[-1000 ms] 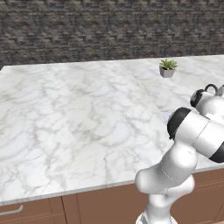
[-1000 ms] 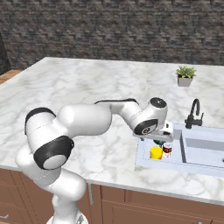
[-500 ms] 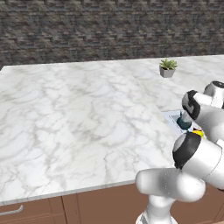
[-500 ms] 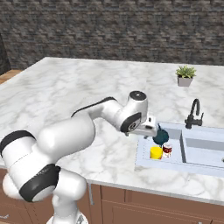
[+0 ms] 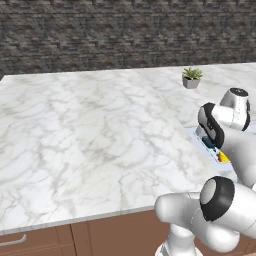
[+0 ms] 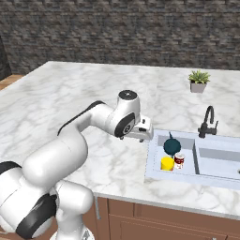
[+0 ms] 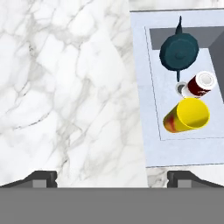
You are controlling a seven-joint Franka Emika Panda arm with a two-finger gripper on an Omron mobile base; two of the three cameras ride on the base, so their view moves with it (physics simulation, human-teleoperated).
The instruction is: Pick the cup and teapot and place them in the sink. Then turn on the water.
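White arm, gripper (image 6: 143, 133) (apparently spread) beside sink (image 6: 154, 157)

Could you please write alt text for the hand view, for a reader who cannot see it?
Seen from above, a teapot, a can and a cup sit together in the small basin of a sink at the right. White marble counter covers the left, and the open hand hovers at the bottom, holding nothing.

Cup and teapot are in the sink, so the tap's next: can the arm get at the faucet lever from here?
Probably yes. The faucet stands clear behind the sink, nothing around it, and the gripper hangs with jaws open just left of the sink.
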